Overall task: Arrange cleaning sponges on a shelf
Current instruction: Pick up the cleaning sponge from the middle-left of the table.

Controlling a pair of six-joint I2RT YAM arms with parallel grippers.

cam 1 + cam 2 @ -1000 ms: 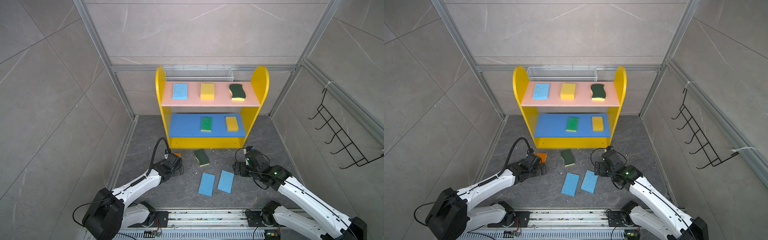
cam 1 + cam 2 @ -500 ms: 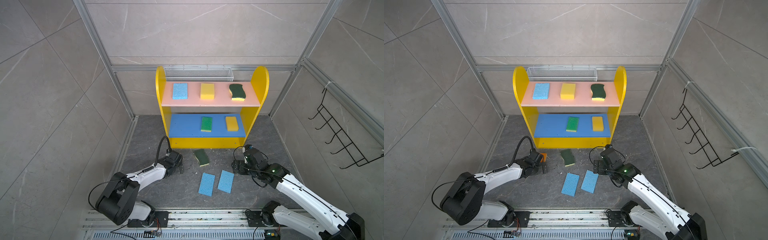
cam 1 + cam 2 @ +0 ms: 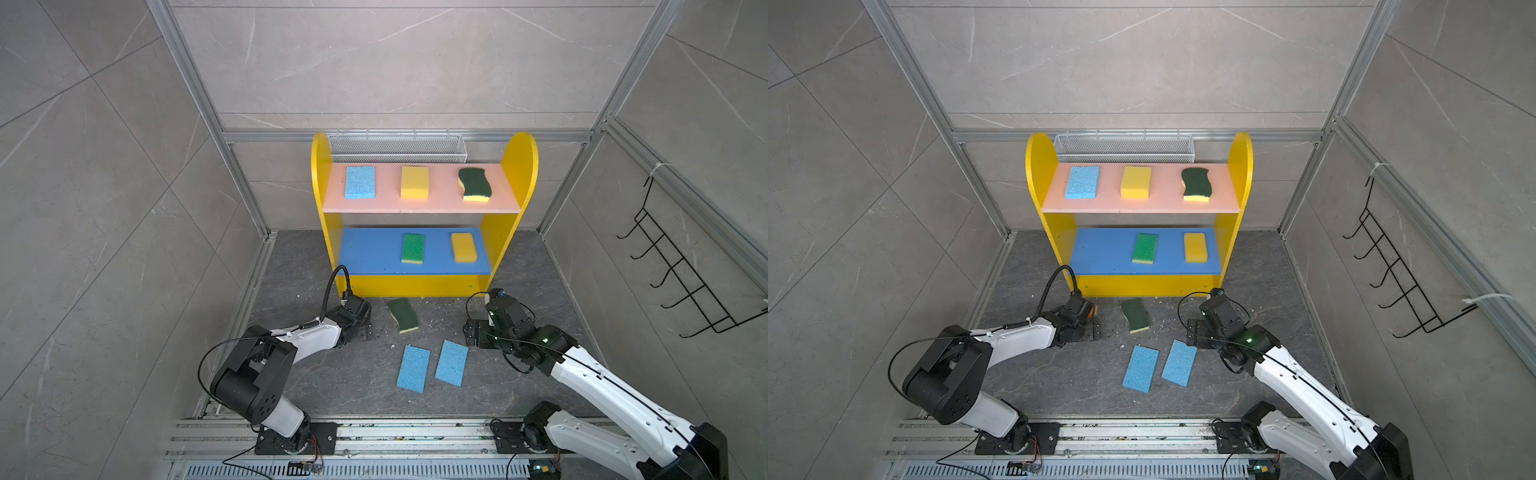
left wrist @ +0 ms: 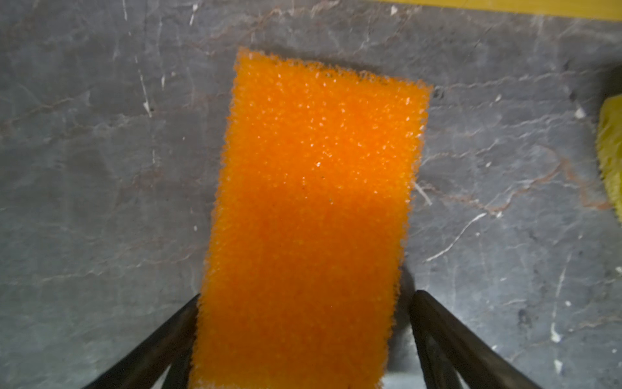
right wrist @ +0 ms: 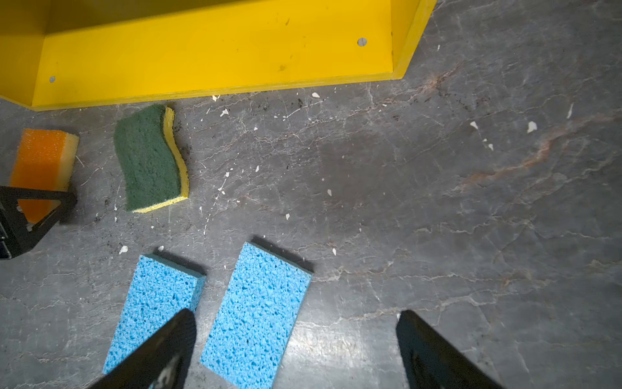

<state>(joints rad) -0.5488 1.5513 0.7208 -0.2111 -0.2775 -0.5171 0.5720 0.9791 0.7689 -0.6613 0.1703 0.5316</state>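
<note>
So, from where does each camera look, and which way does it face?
Both top views: high behind the robot, looking down at the shelf; left arm, right arm show.
Left wrist: faces the floor; left hand straddles the orange sponge.
Right wrist: faces floor and shelf base; open right hand shows.
Shared: both wrists see that sponge.

You see an orange sponge (image 4: pixel 309 202), a wavy dark-green-on-yellow sponge (image 3: pixel 402 314), two light blue sponges (image 3: pixel 413 368) (image 3: pixel 451 363), a yellow shelf (image 3: pixel 519 166), its pink board (image 3: pixel 440 200) and blue board (image 3: pixel 370 253).
</note>
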